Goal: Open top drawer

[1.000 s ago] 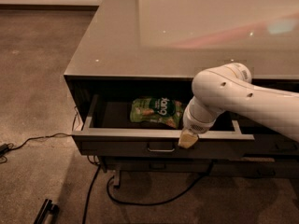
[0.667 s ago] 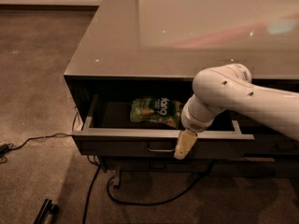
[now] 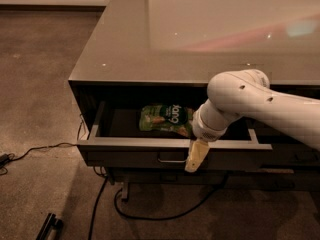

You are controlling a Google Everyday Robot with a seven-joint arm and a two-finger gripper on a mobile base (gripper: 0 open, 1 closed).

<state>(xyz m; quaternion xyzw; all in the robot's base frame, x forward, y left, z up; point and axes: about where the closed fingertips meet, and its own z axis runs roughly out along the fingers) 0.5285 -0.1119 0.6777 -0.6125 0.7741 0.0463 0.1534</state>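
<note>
While the top drawer [image 3: 120, 156] stands partly out, the gripper [image 3: 194, 156] hangs at its front, seemingly just right of the horizontal handle [image 3: 171, 160]; it grips nothing.

The desk [image 3: 150, 49], a dark grey-brown unit with a glossy top that shows light reflections, stands directly on the brown carpeted floor [image 3: 40, 84]. Black cables [image 3: 98, 206] lie on the floor, running from the left and the front in under the desk, and a dark bar-shaped object [image 3: 47, 226] lies on the carpet near the lower left corner. The jaws of the gripper [image 3: 194, 156] hang before the desk's front face, clear of the floor.
</note>
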